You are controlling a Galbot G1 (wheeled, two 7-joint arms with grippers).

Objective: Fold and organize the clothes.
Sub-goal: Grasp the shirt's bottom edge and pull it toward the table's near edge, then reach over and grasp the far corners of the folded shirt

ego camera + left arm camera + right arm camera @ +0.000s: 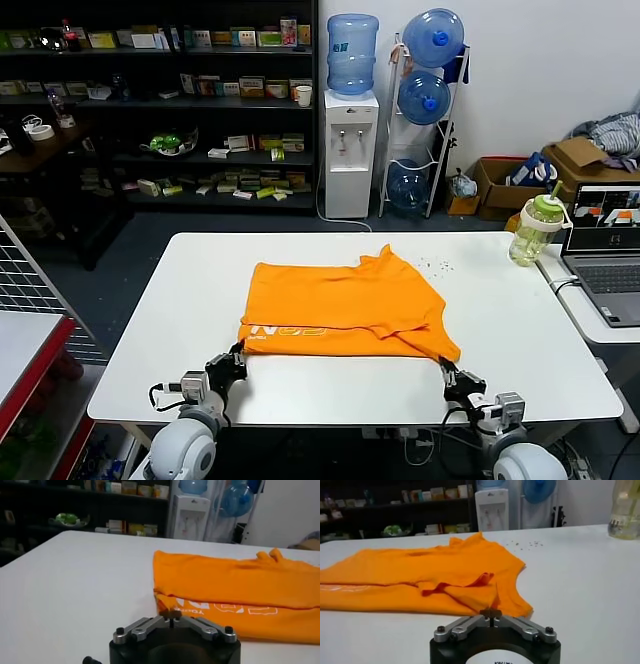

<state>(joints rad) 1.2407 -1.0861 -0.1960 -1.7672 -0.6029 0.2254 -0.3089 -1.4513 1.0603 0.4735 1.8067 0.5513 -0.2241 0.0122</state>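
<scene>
Both near corners of orange T-shirt (345,305), lying partly folded mid-surface (520,330), pinched: left gripper (238,358), right gripper (447,371), fingers pressed together on cloth. Lengthwise fold in hand (judged); next: drag toward near table edge, then let go.

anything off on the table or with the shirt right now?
The orange T-shirt lies half folded and uneven: one sleeve sticks up at its far edge, and its near right corner bunches into a point by the right gripper. Small specks lie scattered on the white table beyond it. Left gripper sits at the near left corner.
</scene>
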